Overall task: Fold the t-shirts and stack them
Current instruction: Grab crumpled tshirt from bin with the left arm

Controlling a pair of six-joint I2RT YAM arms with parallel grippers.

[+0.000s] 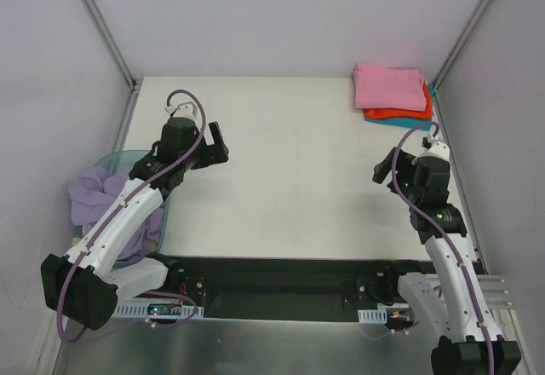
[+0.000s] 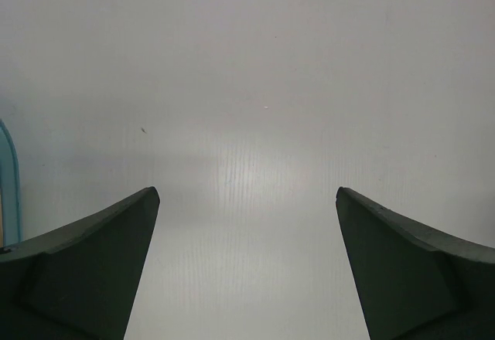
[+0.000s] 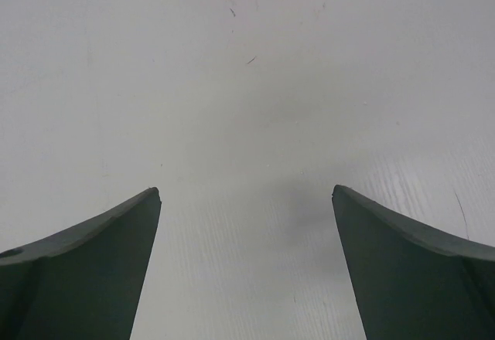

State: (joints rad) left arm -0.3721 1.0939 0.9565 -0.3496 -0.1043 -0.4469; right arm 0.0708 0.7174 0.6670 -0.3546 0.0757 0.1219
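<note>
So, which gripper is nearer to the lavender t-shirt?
Left. The left gripper is over the table just right of the lavender t-shirt; the right gripper is far across, near the table's right edge.

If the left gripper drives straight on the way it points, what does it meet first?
Probably the bare table, nothing else: the open left gripper has only white surface ahead of it in its wrist view. How far off is unclear.

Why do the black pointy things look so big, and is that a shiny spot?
Left wrist view: the left fingers sit close to the lens, so they loom large; a glare patch lies on the table between them. Right wrist view: same big right fingers, faint grey shadow instead.
</note>
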